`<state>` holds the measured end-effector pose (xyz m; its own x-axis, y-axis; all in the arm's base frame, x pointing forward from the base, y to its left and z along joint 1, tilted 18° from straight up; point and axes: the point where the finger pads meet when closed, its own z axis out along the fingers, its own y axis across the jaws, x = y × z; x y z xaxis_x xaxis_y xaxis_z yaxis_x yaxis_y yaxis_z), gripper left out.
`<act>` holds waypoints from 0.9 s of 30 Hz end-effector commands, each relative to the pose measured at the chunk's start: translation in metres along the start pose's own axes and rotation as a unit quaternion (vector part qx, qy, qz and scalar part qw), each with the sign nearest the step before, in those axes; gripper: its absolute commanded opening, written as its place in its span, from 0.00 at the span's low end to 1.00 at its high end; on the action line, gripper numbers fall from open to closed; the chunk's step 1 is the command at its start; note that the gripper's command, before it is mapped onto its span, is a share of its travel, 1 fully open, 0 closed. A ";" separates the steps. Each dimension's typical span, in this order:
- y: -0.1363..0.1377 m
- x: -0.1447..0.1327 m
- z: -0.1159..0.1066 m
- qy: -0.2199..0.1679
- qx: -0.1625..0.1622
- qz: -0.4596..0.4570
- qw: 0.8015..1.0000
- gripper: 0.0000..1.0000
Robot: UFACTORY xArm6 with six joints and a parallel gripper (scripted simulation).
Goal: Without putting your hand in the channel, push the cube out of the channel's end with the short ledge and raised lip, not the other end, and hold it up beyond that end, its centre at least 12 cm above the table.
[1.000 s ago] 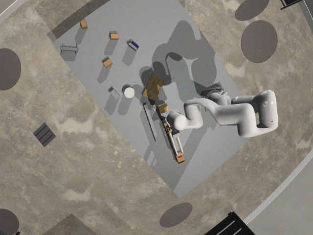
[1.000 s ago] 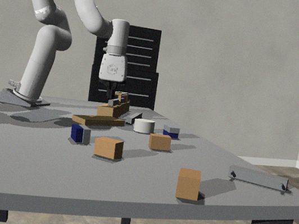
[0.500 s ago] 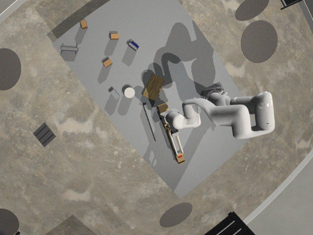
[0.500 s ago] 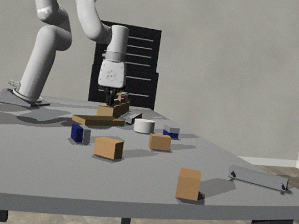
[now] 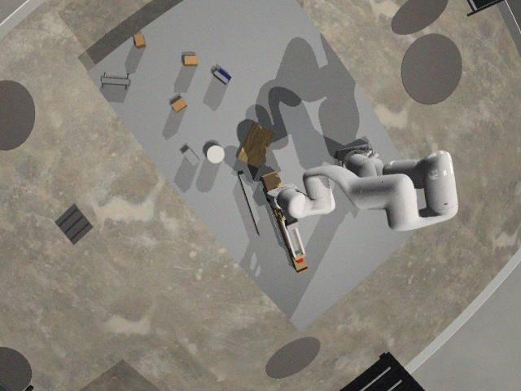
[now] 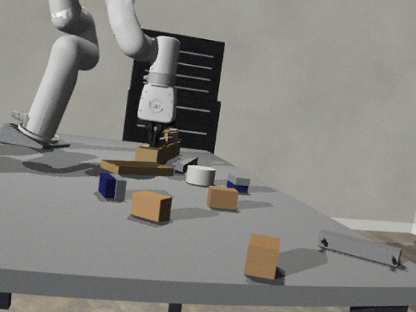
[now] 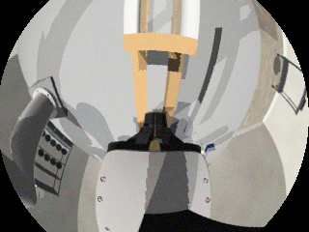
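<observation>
Your gripper [image 6: 156, 137] hangs low over the near end of the wooden channel [image 5: 290, 237], fingers pressed together with nothing between them. In the top view the red cube [image 5: 299, 261] sits at the channel's far end, toward the lower middle of the frame, well apart from the claw. A thin dark rod [image 5: 248, 203] lies on the grey table [image 5: 336, 269] just left of the channel.
</observation>
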<state>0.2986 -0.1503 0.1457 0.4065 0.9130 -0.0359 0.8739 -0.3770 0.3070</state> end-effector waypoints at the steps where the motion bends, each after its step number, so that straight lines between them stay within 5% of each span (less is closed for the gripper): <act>1: 0.001 0.004 -0.001 0.000 -0.001 0.000 1.000 0.00; 27: 0.001 0.024 -0.002 0.000 -0.001 0.000 1.000 0.00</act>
<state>0.3077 -0.1295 0.1448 0.4063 0.9130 -0.0363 0.8741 -0.3768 0.3065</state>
